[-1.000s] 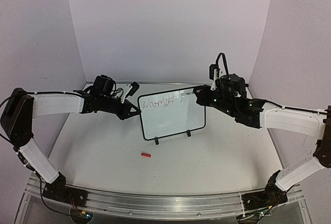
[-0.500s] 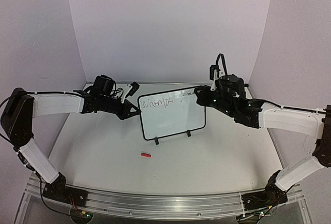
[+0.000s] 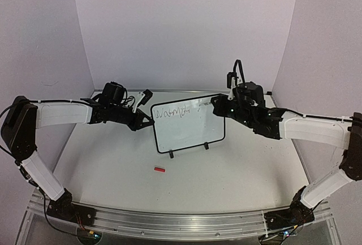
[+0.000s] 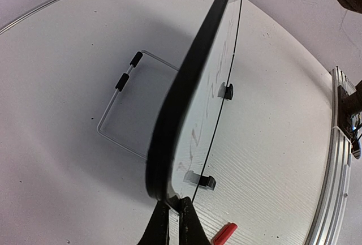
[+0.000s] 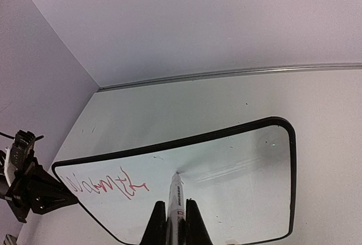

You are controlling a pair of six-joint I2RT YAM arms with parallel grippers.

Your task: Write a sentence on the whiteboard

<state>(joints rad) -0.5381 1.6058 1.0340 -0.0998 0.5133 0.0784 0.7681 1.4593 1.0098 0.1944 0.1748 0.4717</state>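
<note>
The whiteboard (image 3: 189, 129) stands upright on two black clip feet mid-table. One line of the sentence (image 3: 171, 112), a thin scrawl, runs along its top left; it looks red in the right wrist view (image 5: 104, 184). No lower line shows. My left gripper (image 3: 150, 119) is shut on the board's left edge, as the left wrist view (image 4: 171, 206) shows with the board (image 4: 186, 98) seen edgewise. My right gripper (image 3: 215, 104) is shut on a white marker (image 5: 176, 188). The marker's tip touches the board (image 5: 243, 166) just right of the scrawl.
A small red marker cap (image 3: 160, 170) lies on the table in front of the board, also in the left wrist view (image 4: 224, 233). A wire stand (image 4: 121, 115) lies flat behind the board. Lilac walls close in at the back and sides.
My right gripper and the marker have shifted slightly left along the top of the board. The left arm, board and scrawl look unchanged.
</note>
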